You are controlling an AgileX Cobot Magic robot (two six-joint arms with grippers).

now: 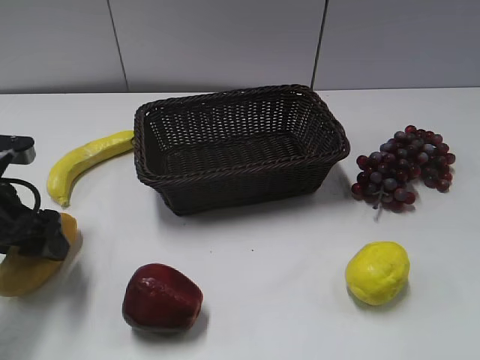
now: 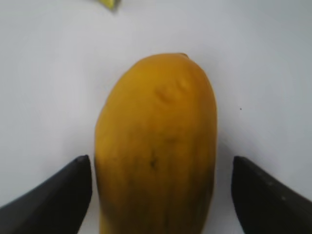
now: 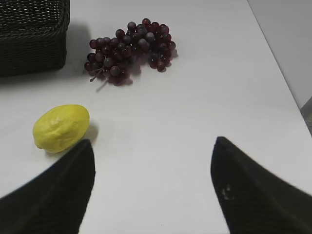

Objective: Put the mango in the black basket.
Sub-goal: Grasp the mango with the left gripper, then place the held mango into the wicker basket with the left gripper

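Observation:
The orange-yellow mango (image 1: 30, 271) lies on the white table at the front left, partly hidden by my left arm. In the left wrist view the mango (image 2: 156, 146) fills the middle, and my left gripper (image 2: 161, 168) is open with a finger on each side of it: the left finger is next to its skin, the right finger stands apart from it. The black basket (image 1: 330, 135) stands empty at the table's middle back; a corner shows in the right wrist view (image 3: 34, 44). My right gripper (image 3: 152, 146) is open and empty over bare table.
A long yellow banana (image 1: 84, 161) lies left of the basket. A dark red apple (image 1: 161, 298) sits at the front middle. A round yellow lemon-like fruit (image 1: 377, 272) (image 3: 61, 127) sits at the front right. Purple grapes (image 1: 405, 169) (image 3: 129, 48) lie right of the basket.

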